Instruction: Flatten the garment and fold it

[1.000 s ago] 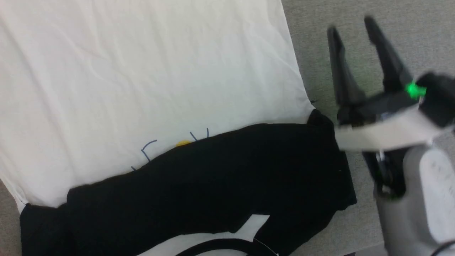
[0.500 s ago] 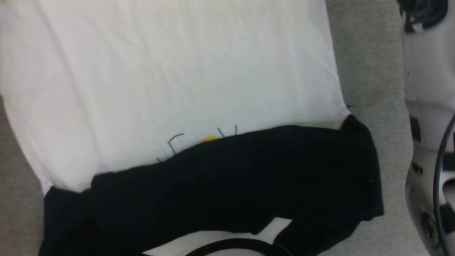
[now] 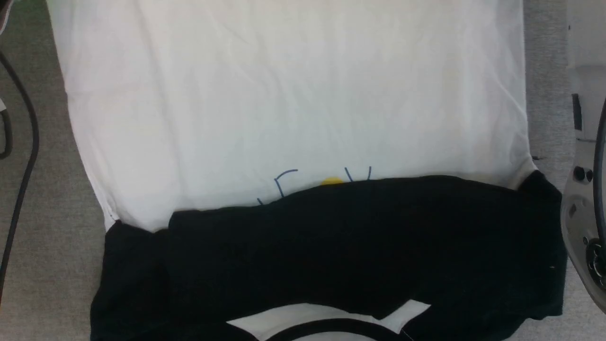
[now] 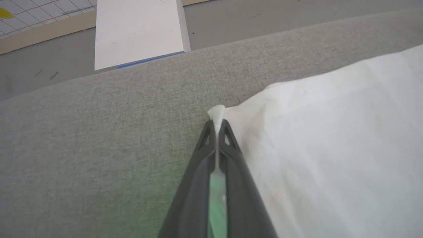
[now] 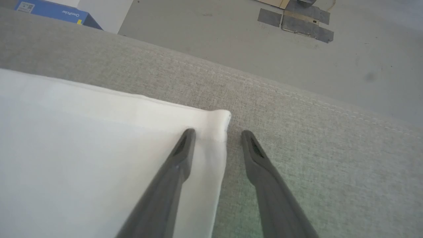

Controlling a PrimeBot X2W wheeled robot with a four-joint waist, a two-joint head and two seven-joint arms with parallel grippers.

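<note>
Grey woven upholstery carries the garment, spread flat with its white body facing up. Black sleeves lie folded across the garment's chest, partly covering the line-drawn cartoon. Left gripper: jaws clamped on 1 white corner of the garment. Right gripper: jaws apart, straddling another white corner, 1 finger over the cloth, 1 over the upholstery, gripping nothing.

At the upper left of the right wrist view, a blue box carries small white lettering that seems to read "OmniPicker". The white code label beside it is too small to read.
</note>
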